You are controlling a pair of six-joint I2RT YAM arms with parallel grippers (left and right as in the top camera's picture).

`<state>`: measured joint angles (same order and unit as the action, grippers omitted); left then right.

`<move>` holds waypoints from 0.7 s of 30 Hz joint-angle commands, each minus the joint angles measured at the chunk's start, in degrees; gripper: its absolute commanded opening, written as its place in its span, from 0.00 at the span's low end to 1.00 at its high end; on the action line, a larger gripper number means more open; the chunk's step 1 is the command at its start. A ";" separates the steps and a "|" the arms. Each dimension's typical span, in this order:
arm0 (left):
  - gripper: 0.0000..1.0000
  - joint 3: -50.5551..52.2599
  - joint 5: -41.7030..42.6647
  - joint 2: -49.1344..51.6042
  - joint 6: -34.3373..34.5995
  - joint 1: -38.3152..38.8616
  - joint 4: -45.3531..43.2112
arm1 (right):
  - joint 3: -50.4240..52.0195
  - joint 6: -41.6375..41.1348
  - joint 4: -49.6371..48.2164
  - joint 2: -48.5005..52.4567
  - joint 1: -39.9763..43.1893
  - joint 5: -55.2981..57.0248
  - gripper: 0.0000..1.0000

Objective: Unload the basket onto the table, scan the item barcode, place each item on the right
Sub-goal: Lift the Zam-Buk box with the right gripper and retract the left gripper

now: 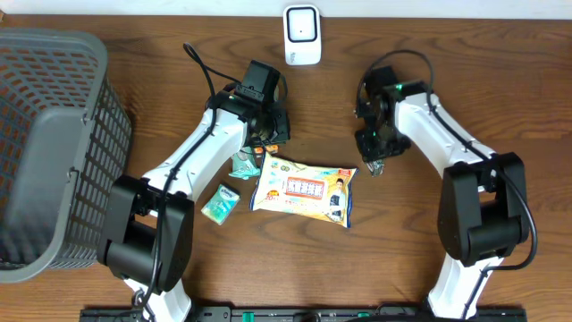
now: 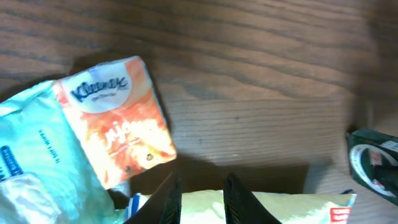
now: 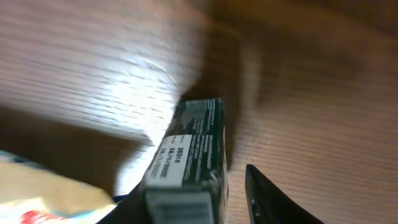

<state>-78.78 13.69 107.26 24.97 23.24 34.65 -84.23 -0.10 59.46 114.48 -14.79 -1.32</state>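
Note:
A large yellow packet (image 1: 304, 190) lies flat at the table's middle. My left gripper (image 1: 268, 141) hovers at the packet's upper left corner. In the left wrist view its fingers (image 2: 169, 200) stand a little apart, open, over the pale packet edge (image 2: 286, 208). An orange Kleenex pack (image 2: 118, 118) and a teal tissue pack (image 2: 31, 155) lie just beyond. My right gripper (image 1: 373, 159) is right of the packet with a small dark box (image 1: 376, 167) at its tips. In the right wrist view the box (image 3: 193, 143) rests against one finger, while the other finger (image 3: 267, 196) stands clear of it.
A white scanner (image 1: 302, 36) stands at the back centre edge. A grey mesh basket (image 1: 89, 116) fills the left side. Another teal tissue pack (image 1: 219, 203) lies left of the yellow packet. Bare wood shows in front of the packet and at the far right.

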 commanded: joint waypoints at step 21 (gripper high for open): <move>0.43 -0.20 -4.81 -19.96 -7.04 -5.31 5.14 | -0.87 -0.85 5.68 -8.72 -2.60 2.10 0.50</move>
<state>-78.76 11.40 92.90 20.38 20.67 38.44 -87.85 0.03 66.06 106.10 -16.08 -1.48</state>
